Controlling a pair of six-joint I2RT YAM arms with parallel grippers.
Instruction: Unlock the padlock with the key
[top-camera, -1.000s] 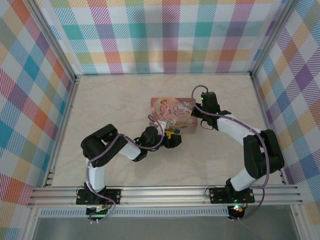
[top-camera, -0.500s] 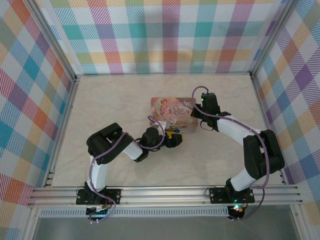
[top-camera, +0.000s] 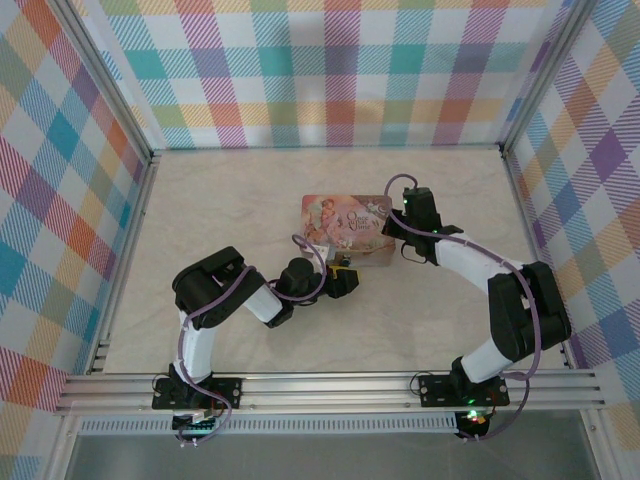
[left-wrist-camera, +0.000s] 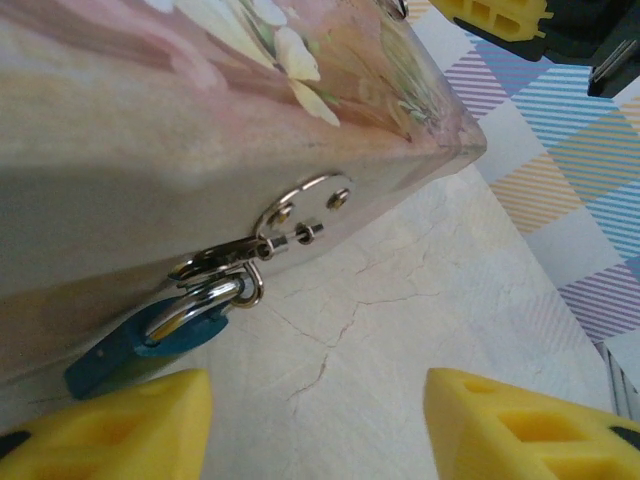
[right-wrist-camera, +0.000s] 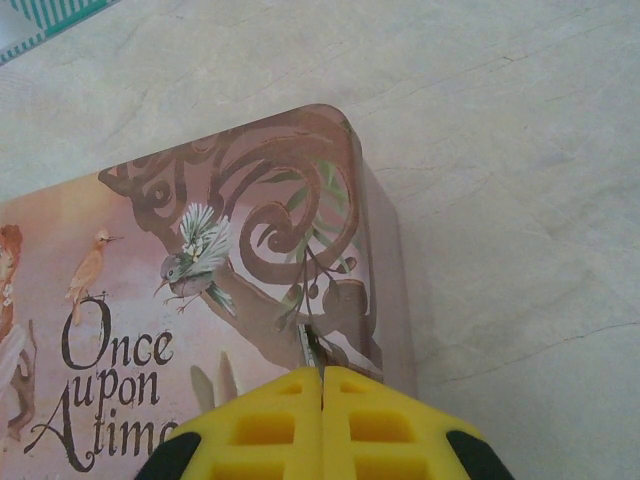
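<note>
- The pink tin lies flat near the middle of the table, well apart from the checked walls, with bare tabletop on every side.
- The padlock hangs by its shackle from the metal hasp on the tin's near side wall. Its blue body sits low against that wall, just where the wall's bottom edge meets the table.
- The left gripper faces that wall with its yellow fingers spread and nothing between them but cracked-marble tabletop. The padlock is just beside the left-hand finger, and whether they touch I cannot tell.
- The right gripper hovers over the tin's lid near its rounded right corner. Its fingers are pressed together on a thin metal sliver that pokes out from the seam, which looks to be the key.
- Past that corner and the tin's right edge, the table lies open.
</note>
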